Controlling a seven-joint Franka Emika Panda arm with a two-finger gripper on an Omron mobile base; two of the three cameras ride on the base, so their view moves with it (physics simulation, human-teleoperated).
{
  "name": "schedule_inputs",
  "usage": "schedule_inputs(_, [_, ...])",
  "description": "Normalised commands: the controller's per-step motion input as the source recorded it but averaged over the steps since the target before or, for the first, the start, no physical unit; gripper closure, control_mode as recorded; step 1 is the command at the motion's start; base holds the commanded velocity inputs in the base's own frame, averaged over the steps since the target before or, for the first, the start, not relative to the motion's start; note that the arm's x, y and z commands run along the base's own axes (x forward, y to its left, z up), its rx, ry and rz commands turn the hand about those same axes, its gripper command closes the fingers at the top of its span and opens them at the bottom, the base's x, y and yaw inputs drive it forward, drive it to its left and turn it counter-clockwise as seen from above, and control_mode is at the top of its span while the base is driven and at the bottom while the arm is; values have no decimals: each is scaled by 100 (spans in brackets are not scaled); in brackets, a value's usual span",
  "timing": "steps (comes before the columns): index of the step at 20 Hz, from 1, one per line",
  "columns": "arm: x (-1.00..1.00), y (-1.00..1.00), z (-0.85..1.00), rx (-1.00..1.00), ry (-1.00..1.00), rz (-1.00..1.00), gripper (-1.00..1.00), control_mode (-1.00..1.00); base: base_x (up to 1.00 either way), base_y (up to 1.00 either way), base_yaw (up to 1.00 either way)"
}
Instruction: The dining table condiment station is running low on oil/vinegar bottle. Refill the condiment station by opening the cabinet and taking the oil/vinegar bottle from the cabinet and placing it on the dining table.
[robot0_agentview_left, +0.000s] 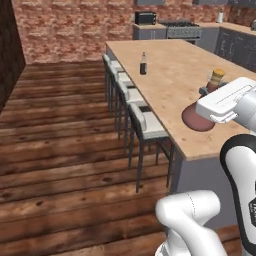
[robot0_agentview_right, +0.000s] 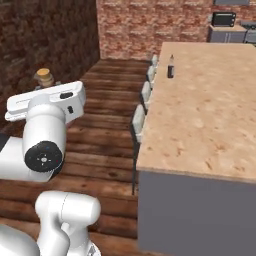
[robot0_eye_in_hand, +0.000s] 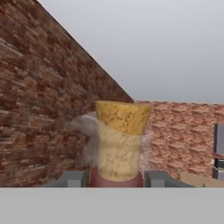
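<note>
At the centre of the left base view a row of cushioned stools lines the dining table; a dark square bottle stands upper centre on its tan top. At right centre, the oil/vinegar bottle shows its round reddish body and cork beside the white hand. In the hand view the gripper, bottom centre, is clamped on the flask's neck, one finger on either side, cork rising at mid-frame against brick wall.
</note>
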Motion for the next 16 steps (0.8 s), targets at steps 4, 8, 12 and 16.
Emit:
schedule_inputs(4, [0, 0, 0, 0, 0, 0, 100, 100, 54, 100, -44])
schedule_inputs(8, [0, 0, 0, 0, 0, 0, 100, 100, 61, 100, -44])
schedule_inputs(12, [0, 0, 0, 0, 0, 0, 100, 100, 62, 100, -45])
schedule_inputs(16, [0, 0, 0, 0, 0, 0, 100, 100, 70, 100, -45])
